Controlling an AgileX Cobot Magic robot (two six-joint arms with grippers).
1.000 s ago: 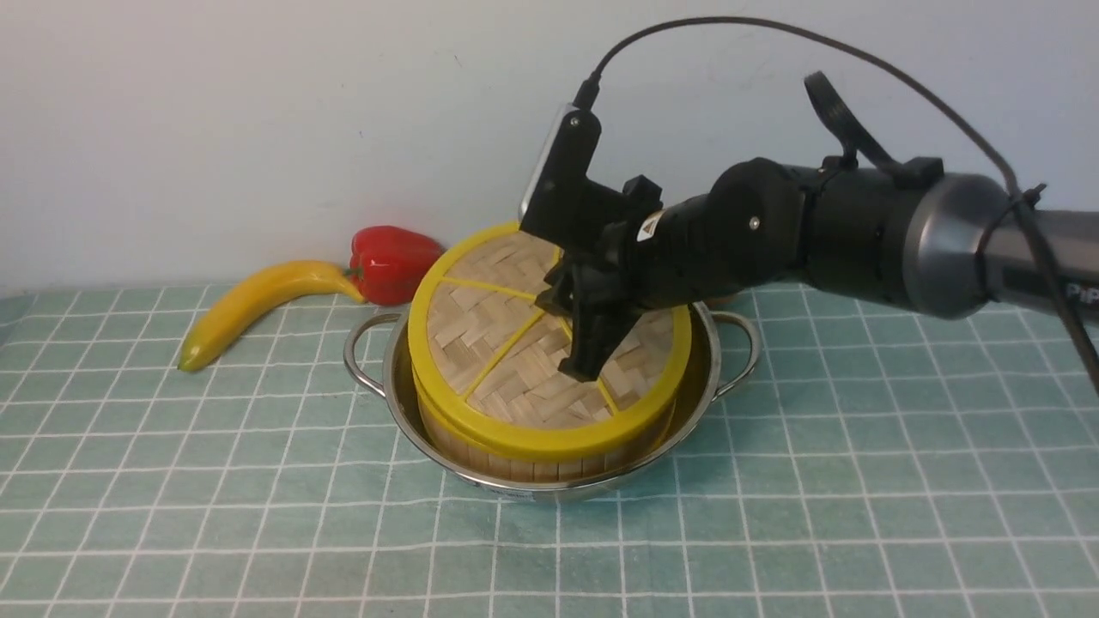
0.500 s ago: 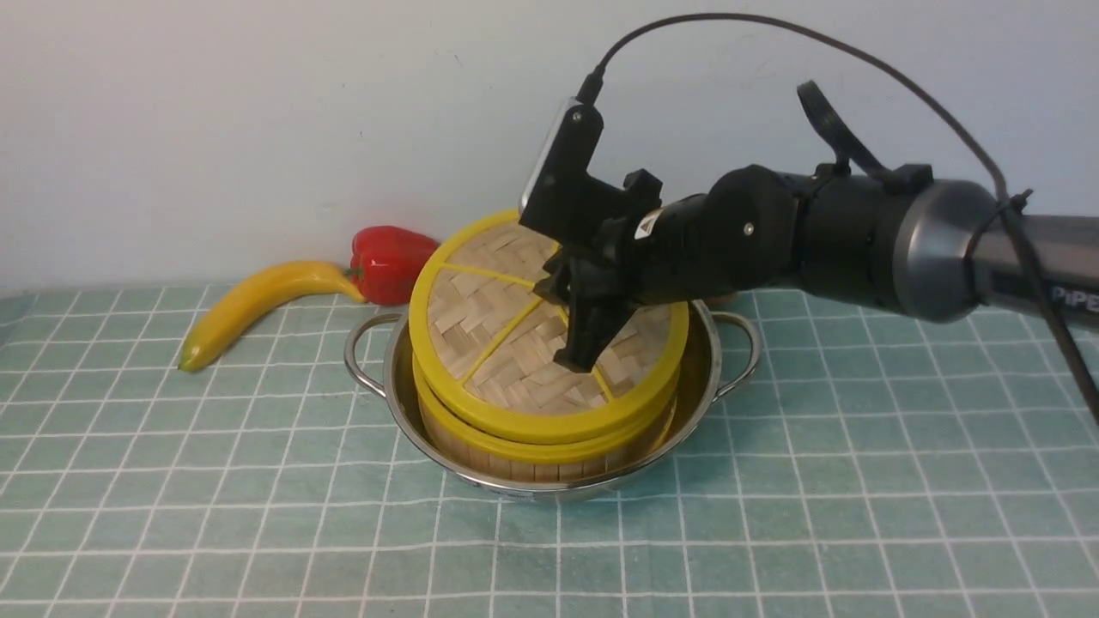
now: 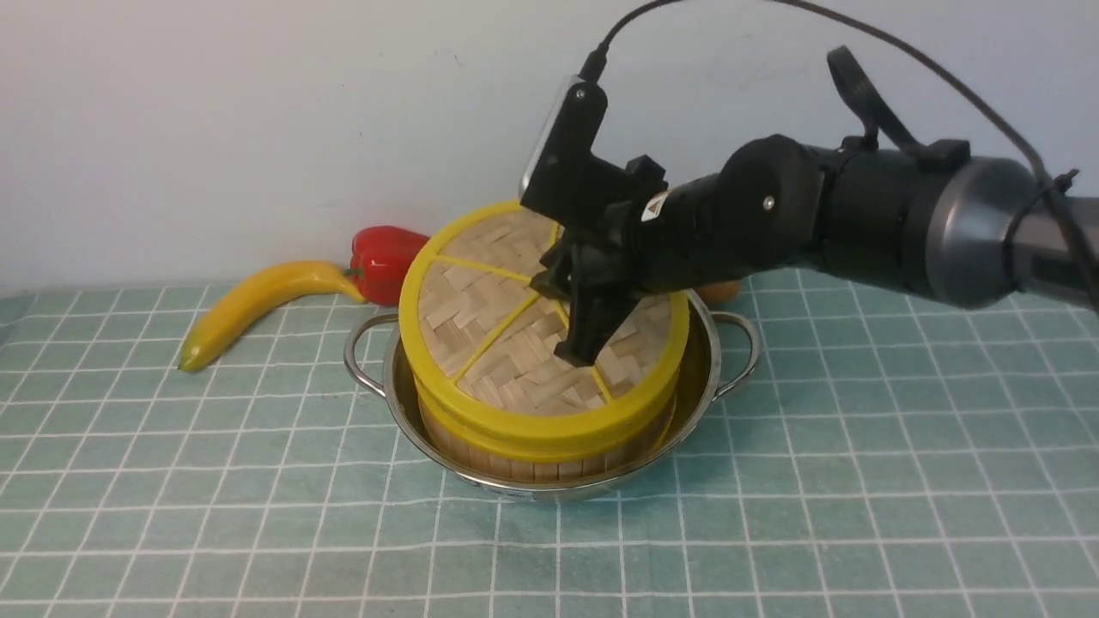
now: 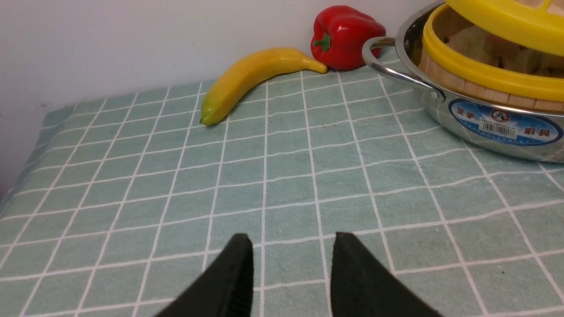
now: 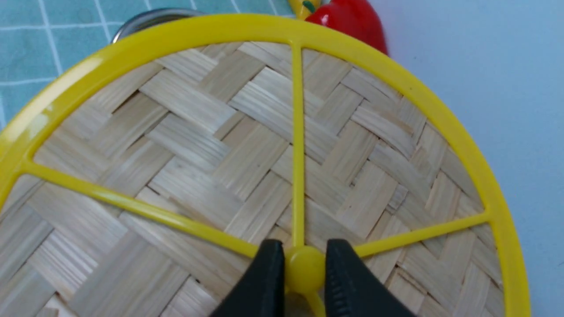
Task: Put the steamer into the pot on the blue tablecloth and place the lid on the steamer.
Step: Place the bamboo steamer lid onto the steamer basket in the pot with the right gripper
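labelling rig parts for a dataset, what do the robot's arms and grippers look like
Right arm: glossy black rounded housings, then a grey metallic sleeve, a thin black cable looping overhead, and a red-and-white triangular sticker. Right gripper: black tapered fingers with ridged inner pads. Left gripper: two black pointed fingers.

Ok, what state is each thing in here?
lid, gripped at its centre, tilted over the steamer, not seated flat.
steamer, upright in the pot, a gap open under the lid.
pot, resting on the tablecloth.
right claw, shut on the lid.
left claw, open, empty.
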